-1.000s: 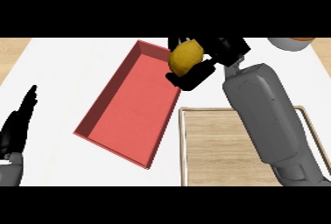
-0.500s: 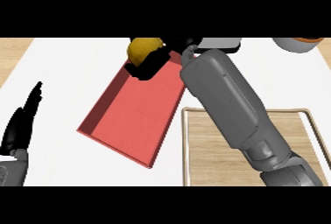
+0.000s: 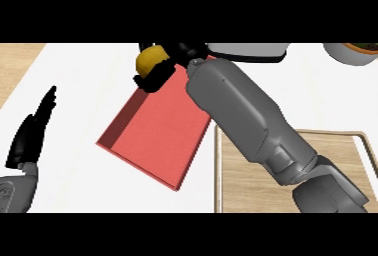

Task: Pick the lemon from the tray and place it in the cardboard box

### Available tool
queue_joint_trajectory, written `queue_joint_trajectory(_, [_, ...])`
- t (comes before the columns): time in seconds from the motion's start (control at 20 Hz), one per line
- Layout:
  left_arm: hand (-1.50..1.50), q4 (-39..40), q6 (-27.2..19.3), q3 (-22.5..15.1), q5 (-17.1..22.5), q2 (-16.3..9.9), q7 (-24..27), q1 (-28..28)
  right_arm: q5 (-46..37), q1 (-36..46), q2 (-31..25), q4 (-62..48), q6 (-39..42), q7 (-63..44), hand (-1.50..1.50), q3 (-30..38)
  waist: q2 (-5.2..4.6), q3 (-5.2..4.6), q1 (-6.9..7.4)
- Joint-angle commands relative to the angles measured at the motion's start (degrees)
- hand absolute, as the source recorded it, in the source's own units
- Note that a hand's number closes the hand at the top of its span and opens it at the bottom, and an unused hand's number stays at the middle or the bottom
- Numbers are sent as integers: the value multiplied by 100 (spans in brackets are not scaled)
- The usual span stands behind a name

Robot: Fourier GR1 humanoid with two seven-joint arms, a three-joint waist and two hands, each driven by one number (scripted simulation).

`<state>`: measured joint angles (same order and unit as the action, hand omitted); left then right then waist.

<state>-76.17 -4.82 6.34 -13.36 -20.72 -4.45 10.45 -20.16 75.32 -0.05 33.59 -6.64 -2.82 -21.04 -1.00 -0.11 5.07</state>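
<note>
The yellow lemon [image 3: 150, 58] is held in my right hand [image 3: 164, 75], whose black fingers curl round it and hide its right side. Hand and lemon hang over the far left corner of the shallow red box [image 3: 155, 135], which lies slanted in the middle of the white counter. The wooden tray [image 3: 244, 185] is at the lower right, largely covered by my grey right forearm [image 3: 244, 115]. At the left edge, my left hand [image 3: 31, 135] rests open with straight fingers pointing up, apart from everything.
A grey bowl sits at the far right corner. A pale grey shape [image 3: 247, 49] shows at the top behind the forearm. Wooden floor shows past the counter's left edge [image 3: 18, 60].
My right hand has carried the lemon leftward, from above the box's far right side to its far left corner. The forearm swung left with it. The left hand stayed put.
</note>
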Motion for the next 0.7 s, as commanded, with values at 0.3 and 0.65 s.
queue_joint_trajectory(0.3, [0,21,1,-191,-111,173,-17,204,1195,-55,5,-891,-271,-79,-150,-498,-106,-2,313])
queue_joint_trajectory(0.65, [0,31,-35,-136,-143,151,92,43,1862,53,5,-705,-781,631,-150,-436,-72,3,224])
